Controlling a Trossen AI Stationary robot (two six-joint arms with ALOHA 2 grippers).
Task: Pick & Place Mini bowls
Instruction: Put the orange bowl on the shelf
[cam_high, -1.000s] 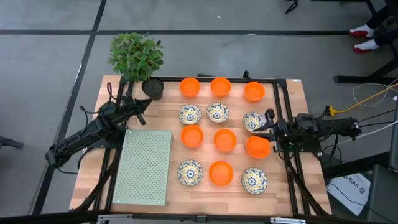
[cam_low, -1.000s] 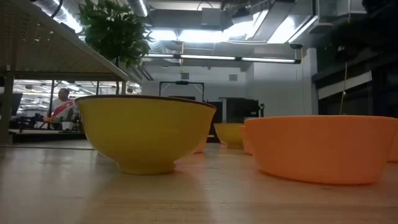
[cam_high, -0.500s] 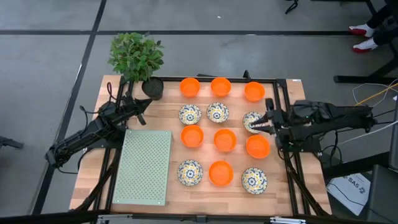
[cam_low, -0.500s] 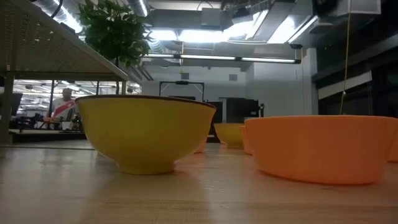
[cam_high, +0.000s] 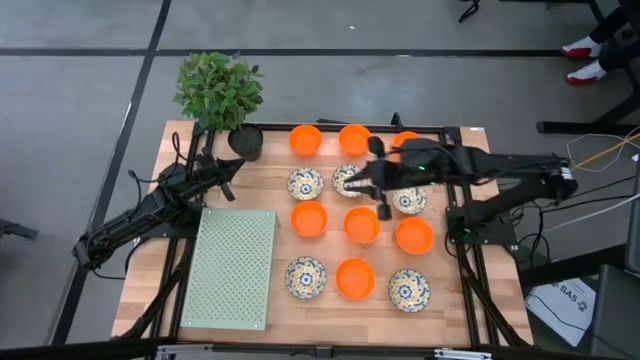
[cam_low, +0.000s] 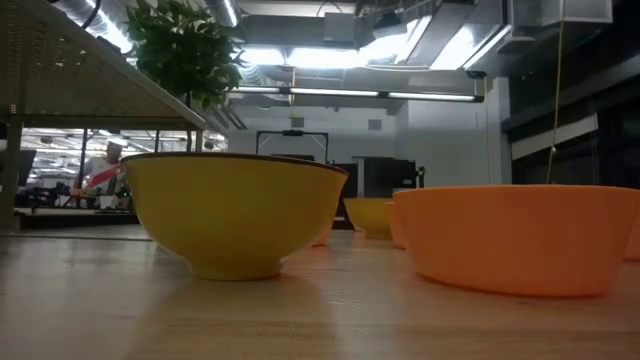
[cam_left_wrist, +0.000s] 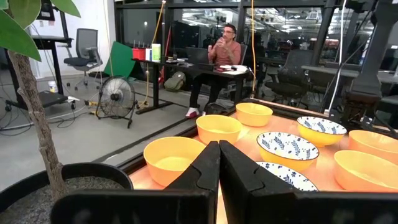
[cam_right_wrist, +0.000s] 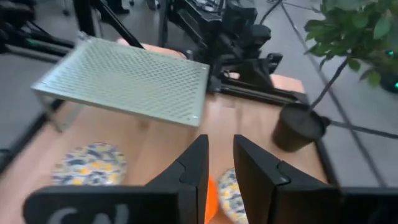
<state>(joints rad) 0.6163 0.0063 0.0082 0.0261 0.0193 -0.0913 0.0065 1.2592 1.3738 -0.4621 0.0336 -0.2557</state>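
Twelve mini bowls below the right hand (fingers slightly parted, empty), left hand clenched.

Seen from directly overhead, the high camera takes in the whole wooden table with both arms. The low camera sits at tabletop level, very near the closest mini bowls, facing the room behind. The left wrist camera looks past the plant pot across the bowl rows toward a seated person. The right wrist camera faces back over the perforated green rack, shared with the overhead view.
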